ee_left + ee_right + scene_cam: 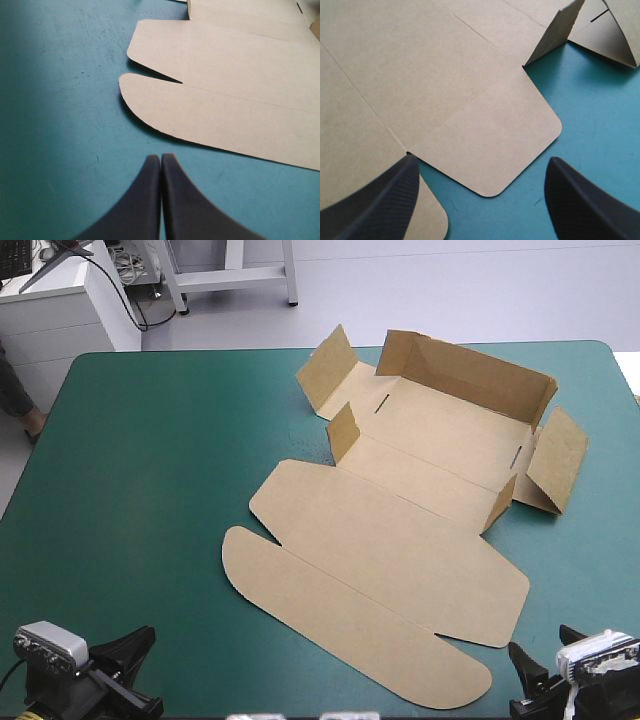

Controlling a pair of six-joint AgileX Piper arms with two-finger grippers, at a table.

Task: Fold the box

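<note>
We are seeing bare teal-green cover (pixel 140 470) lying open across the table's whole left side. The brown box (pixel 400 540) is taking up the middle and right, its raised walls (pixel 465 375) standing as obstacles toward the far edge

matt brown board box (pixel 400 540), matt teal-green cover (pixel 150 490)

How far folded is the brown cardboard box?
Partly folded: the brown cardboard box has its far wall and side flaps raised, while its wide lid panels lie flat on the teal-green table cover.
</note>
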